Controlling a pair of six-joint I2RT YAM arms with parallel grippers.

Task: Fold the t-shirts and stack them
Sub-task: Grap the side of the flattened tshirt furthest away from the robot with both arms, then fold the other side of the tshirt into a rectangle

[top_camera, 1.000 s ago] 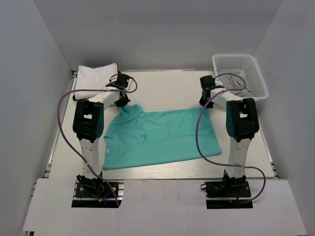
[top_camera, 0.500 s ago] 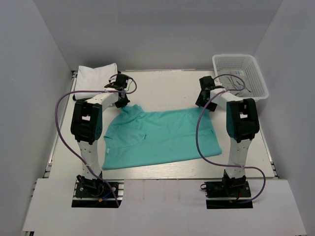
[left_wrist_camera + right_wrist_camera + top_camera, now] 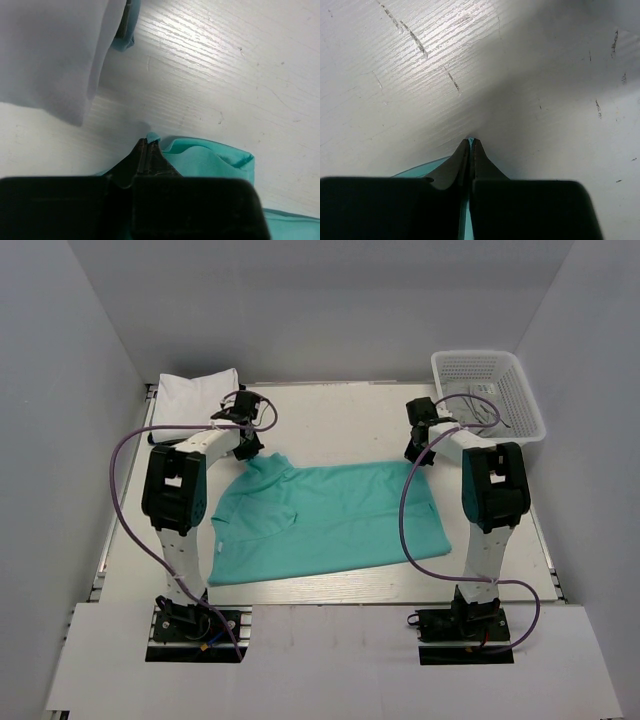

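The white table [image 3: 340, 415] fills the space between pale grey walls, and most of its middle is covered by the teal t-shirt [image 3: 330, 525]. It lies spread flat, its long way running left to right, with the cloth bunched up a little at its far left corner. The two arms stand beside its ends. The left arm [image 3: 178, 490] rises along the shirt's left edge and the right arm [image 3: 492, 490] along its right edge, each with only its gripper reaching over the cloth.

A white mesh basket [image 3: 455, 375] sits in the far right corner, well apart from the shirt. In the far left corner lie the folded white t-shirts [image 3: 195, 392], though I cannot tell how many. From the left wrist, that white cloth [image 3: 50, 50] hangs close in the upper left. A purple cable [image 3: 125, 490] loops out wide of the left arm, and another [image 3: 405, 520] trails from the right arm across the shirt's right side.

The left gripper [image 3: 250, 453] is down at the bunched far left corner. Its fingers are pressed together [image 3: 148, 142] with a tip of teal cloth pinched between them. The right gripper [image 3: 414, 455] is at the far right corner, its fingers likewise squeezed tight [image 3: 471, 141] on a thin sliver of teal.
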